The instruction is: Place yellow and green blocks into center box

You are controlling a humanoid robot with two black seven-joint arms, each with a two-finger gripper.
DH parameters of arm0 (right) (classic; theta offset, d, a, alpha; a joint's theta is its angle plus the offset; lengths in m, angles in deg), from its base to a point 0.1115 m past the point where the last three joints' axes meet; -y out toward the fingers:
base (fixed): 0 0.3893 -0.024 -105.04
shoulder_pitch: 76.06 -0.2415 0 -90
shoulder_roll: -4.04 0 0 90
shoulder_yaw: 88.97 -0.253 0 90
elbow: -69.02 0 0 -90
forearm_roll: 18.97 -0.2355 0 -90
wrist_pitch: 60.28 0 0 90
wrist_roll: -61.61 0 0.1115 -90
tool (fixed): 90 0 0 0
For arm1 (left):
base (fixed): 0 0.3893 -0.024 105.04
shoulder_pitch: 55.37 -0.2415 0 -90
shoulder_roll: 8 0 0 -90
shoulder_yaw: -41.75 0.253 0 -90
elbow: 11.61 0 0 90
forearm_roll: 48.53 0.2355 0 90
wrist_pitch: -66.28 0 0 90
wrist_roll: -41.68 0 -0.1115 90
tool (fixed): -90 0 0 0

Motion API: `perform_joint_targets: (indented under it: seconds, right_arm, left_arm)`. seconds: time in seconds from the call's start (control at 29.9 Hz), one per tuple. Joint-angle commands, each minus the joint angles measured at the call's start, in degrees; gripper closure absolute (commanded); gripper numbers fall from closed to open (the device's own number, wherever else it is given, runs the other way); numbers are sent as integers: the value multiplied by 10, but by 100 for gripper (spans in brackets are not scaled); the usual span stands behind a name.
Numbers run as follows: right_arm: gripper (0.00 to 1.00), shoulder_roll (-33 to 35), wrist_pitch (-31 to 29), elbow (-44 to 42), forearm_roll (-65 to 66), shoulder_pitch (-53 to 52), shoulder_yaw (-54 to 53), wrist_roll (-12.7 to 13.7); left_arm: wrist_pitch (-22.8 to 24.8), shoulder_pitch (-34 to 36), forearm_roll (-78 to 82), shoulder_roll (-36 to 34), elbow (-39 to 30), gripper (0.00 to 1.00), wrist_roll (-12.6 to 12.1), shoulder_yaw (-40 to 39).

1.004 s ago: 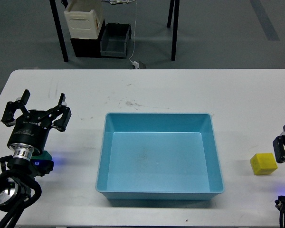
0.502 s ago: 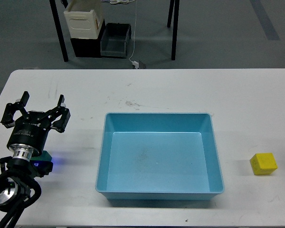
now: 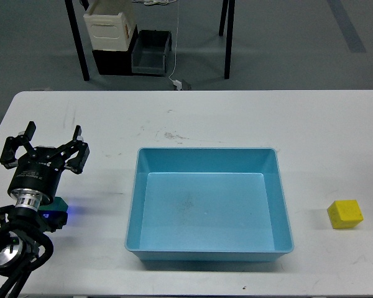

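green block (image 3: 57, 205) mostly behind left arm

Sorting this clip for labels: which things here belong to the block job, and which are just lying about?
Job:
yellow block, on the table right of the box
blue box, nothing inside
left gripper, jaws open
green block, mostly hidden under the left arm

Lying about:
cream crate, on the floor
dark bin, beside it
white cable

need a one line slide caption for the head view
Empty blue box at table centre, yellow block to its right, open left gripper hovering at the table's left edge.
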Motion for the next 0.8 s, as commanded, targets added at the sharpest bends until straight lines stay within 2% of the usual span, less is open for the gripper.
perform_joint_targets:
  seconds: [0.0,0.17,0.3,0.4,0.54,0.77]
  right_arm:
    - [0,53,-29,-3,80,-100,109,-6]
    - [0,59,-29,33,241,-209,235,-6]
    - [0,66,-29,107,367,-255,313,-6]
    - [0,92,-36,170,456,-263,351,-6]
    - [0,116,-85,238,513,-264,391,-6]
    - [0,145,-95,245,604,-261,460,-6]
  left_arm:
    - [-1,2,0,0,0,0,0,-1]
    - [-1,2,0,0,1,0,0,-1]
    - [-1,1,0,0,5,0,0,-1]
    - [-1,2,0,0,9,0,0,-1]
    - [0,2,0,0,12,0,1,-1]
    - [-1,0,0,3,16,0,1,-1]
